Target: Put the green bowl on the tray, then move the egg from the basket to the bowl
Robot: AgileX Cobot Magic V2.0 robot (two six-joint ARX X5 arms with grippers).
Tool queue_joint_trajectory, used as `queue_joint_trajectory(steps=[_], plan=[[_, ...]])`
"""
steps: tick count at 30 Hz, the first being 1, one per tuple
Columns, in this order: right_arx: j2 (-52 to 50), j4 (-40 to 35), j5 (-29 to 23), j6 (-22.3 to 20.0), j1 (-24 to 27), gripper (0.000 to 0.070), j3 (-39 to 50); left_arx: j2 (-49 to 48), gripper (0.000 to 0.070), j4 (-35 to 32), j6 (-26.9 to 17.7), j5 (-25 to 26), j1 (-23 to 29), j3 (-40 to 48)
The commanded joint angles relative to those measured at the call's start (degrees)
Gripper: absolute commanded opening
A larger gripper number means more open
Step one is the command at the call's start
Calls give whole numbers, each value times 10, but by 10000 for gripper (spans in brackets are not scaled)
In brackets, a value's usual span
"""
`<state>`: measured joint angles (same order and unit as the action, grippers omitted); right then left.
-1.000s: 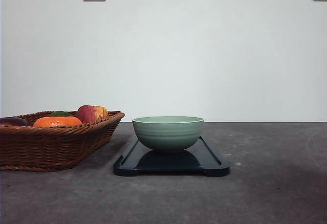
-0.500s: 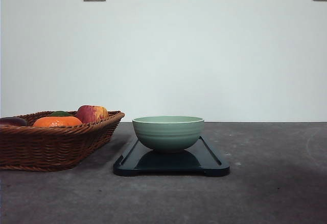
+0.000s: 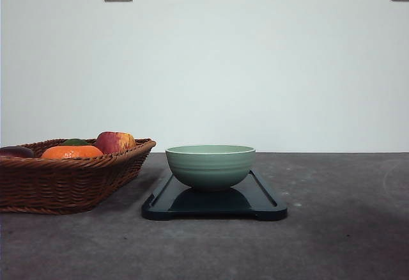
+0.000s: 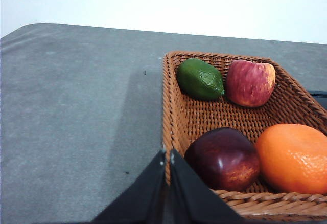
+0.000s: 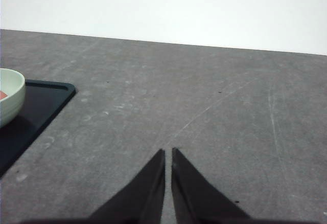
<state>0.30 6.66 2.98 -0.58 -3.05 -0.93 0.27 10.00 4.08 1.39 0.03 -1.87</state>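
The bowl [image 3: 210,165] sits on the tray [image 3: 262,197], and the basket [image 4: 176,106] lies just ahead of the left claw [image 4: 167,157], fingers together like the right claw's [image 5: 168,155], so the left is nearer, though no egg shows among the fruit.

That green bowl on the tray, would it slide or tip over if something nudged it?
The green bowl looks like glazed ceramic sitting on a smooth, glossy tray, so a nudge would probably make it slide rather than tip. It is wide and low, which suggests it stays upright. If ceramic, it is likely fairly heavy and could chip if knocked hard.
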Motion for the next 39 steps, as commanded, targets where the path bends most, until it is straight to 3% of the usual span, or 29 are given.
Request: queue_joint_trajectory(steps=[1, 39], plan=[[-1, -7, -1, 7, -1, 15, 3, 0, 0, -9, -3, -2, 1, 11], [-1, -7, -1, 7, -1, 15, 3, 0, 0, -9, -3, -2, 1, 11]])
